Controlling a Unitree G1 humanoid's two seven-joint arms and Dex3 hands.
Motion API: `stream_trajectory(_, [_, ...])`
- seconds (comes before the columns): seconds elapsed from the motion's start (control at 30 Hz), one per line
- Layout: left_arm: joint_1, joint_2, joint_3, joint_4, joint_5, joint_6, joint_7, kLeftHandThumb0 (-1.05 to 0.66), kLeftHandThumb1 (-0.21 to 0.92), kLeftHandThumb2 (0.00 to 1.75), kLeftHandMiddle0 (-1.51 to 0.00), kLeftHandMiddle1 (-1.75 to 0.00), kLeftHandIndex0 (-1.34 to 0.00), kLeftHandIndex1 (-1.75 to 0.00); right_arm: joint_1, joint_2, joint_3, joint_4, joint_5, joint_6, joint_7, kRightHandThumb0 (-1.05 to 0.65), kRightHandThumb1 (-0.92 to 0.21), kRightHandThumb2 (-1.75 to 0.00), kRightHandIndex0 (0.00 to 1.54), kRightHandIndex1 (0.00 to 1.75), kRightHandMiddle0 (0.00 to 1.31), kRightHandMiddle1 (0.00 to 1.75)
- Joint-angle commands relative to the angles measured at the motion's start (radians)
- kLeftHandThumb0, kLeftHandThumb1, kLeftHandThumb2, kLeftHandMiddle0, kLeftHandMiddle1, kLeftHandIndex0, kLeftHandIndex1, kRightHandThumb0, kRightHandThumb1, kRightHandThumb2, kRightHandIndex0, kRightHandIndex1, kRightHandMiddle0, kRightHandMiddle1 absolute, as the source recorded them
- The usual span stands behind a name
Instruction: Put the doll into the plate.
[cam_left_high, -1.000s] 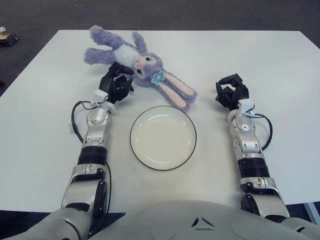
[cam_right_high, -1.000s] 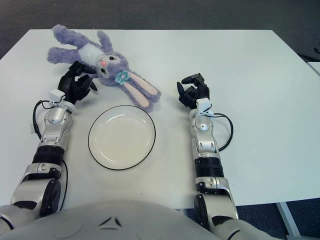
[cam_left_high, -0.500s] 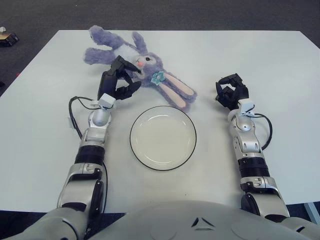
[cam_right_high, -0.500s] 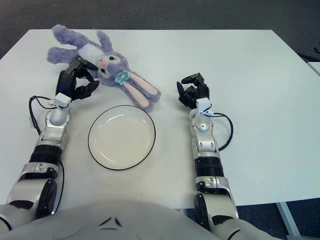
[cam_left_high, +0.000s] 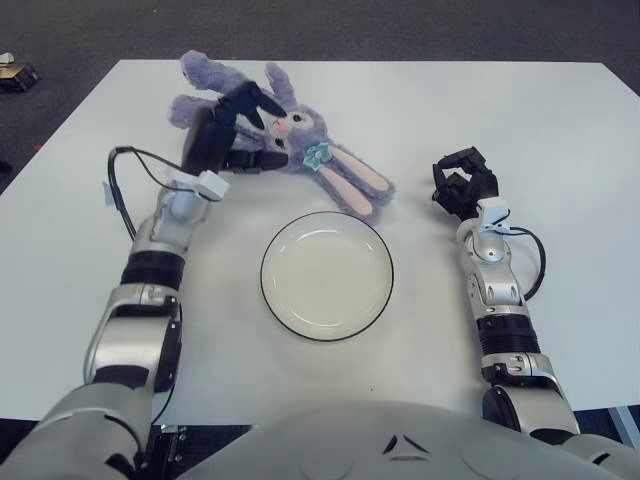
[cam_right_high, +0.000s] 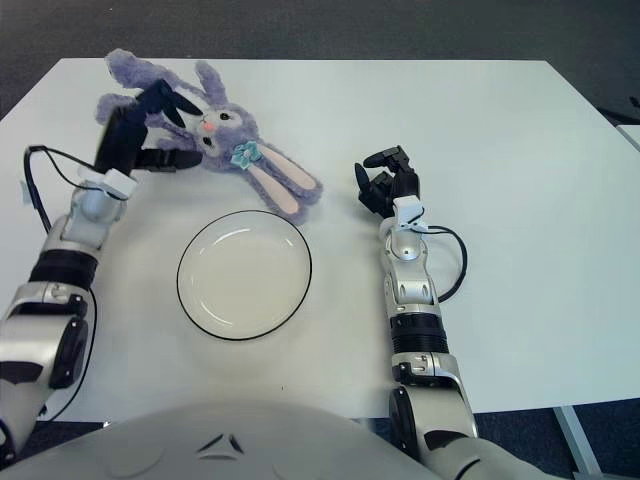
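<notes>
Doll (cam_left_high: 285, 130) not yet in plate (cam_left_high: 326, 275): lying on table (cam_left_high: 560, 130) beyond the plate's far rim, long ears trailing toward it. Left hand (cam_left_high: 232, 130) over the torso, fingers spread around it, no closed grip visible. Grasp, lift and carry all remaining. Right hand (cam_left_high: 463, 184) idle right of the plate, fingers curled, empty. Short, unobstructed path to the plate; doll's feet reach the table's far edge.

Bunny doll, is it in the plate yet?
Not yet. The bunny doll lies on the table beyond the plate, which holds nothing. The left hand is over its body with fingers spread, no grasp visible. Grabbing and carrying remain. The right hand waits right of the plate.
</notes>
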Motion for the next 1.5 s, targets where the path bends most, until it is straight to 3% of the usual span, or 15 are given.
stream_trajectory(0.0, [-0.074,0.031,-0.01,0.04,0.019,-0.039,0.031,-0.01,0.84,0.29,-0.6,-1.42,-0.58,-1.09,0.022,-0.001,0.003,0.027,-0.009,0.035,0.001,-0.37,-0.82,-0.53,0.71,1.64,0.39,1.61])
stream_trajectory(0.33, [-0.11,0.055,-0.03,0.065,0.056,-0.062,0.072,-0.01,0.84,0.28,-0.6,-1.43,-0.6,-1.08,0.02,-0.002,0.006,0.031,-0.011,0.037,0.001,-0.37,-0.82,-0.53,0.7,1.64,0.39,1.61])
stream_trajectory(0.53, [-0.167,0.115,-0.066,0.017,0.223,-0.007,0.159,0.0,0.91,0.19,-0.55,-1.44,-0.57,-1.11,0.017,-0.003,0.013,0.042,-0.019,0.038,0.002,-0.37,-0.83,-0.53,0.7,1.65,0.38,1.61])
stream_trajectory(0.8, [-0.18,0.134,-0.099,0.027,0.262,0.003,0.223,0.0,0.92,0.18,-0.53,-1.45,-0.55,-1.15,0.017,-0.003,0.014,0.043,-0.019,0.037,0.001,-0.37,-0.83,-0.53,0.71,1.66,0.38,1.62])
stream_trajectory(0.87, [-0.198,0.185,-0.14,-0.015,0.407,0.109,0.306,0.0,0.92,0.2,-0.53,-1.44,-0.51,-1.19,0.019,-0.002,0.018,0.043,-0.025,0.041,-0.002,-0.37,-0.83,-0.53,0.71,1.66,0.38,1.62])
stream_trajectory(0.93, [-0.21,0.21,-0.168,-0.03,0.48,0.162,0.36,0.0,0.92,0.22,-0.53,-1.41,-0.44,-1.27,0.021,-0.001,0.02,0.043,-0.028,0.043,-0.004,-0.37,-0.83,-0.53,0.72,1.67,0.38,1.62])
stream_trajectory(1.13, [-0.244,0.242,-0.241,-0.005,0.559,0.227,0.462,-0.01,0.92,0.28,-0.48,-1.36,-0.36,-1.45,0.022,-0.001,0.02,0.045,-0.032,0.044,-0.006,-0.37,-0.83,-0.53,0.73,1.67,0.38,1.62])
stream_trajectory(1.3, [-0.273,0.278,-0.298,0.003,0.589,0.253,0.474,-0.01,0.92,0.29,-0.47,-1.36,-0.35,-1.48,0.024,-0.001,0.019,0.044,-0.033,0.045,-0.005,-0.37,-0.83,-0.53,0.73,1.68,0.38,1.62])
stream_trajectory(1.33, [-0.288,0.298,-0.317,0.001,0.61,0.262,0.459,-0.15,0.91,0.23,-0.42,-0.99,-0.33,-1.18,0.025,-0.001,0.019,0.043,-0.034,0.046,-0.005,-0.37,-0.83,-0.53,0.73,1.68,0.38,1.62])
stream_trajectory(1.37, [-0.304,0.318,-0.336,0.001,0.63,0.27,0.442,-0.2,0.91,0.2,-0.43,-0.82,-0.34,-1.04,0.025,-0.001,0.019,0.043,-0.034,0.047,-0.005,-0.37,-0.83,-0.53,0.73,1.68,0.38,1.62])
stream_trajectory(1.4, [-0.315,0.33,-0.35,0.001,0.641,0.275,0.433,-0.27,0.91,0.14,-0.43,-0.53,-0.37,-0.78,0.026,-0.002,0.019,0.042,-0.034,0.047,-0.005,-0.37,-0.83,-0.53,0.73,1.68,0.38,1.62])
stream_trajectory(1.43, [-0.326,0.338,-0.362,0.005,0.649,0.278,0.425,-0.32,0.92,0.1,-0.44,-0.34,-0.4,-0.58,0.026,-0.002,0.019,0.044,-0.035,0.047,-0.005,-0.37,-0.83,-0.53,0.73,1.68,0.38,1.62])
stream_trajectory(1.47, [-0.335,0.344,-0.372,0.008,0.654,0.281,0.421,-0.34,0.92,0.08,-0.44,-0.27,-0.41,-0.51,0.026,-0.002,0.019,0.045,-0.035,0.046,-0.005,-0.37,-0.83,-0.54,0.73,1.68,0.38,1.62])
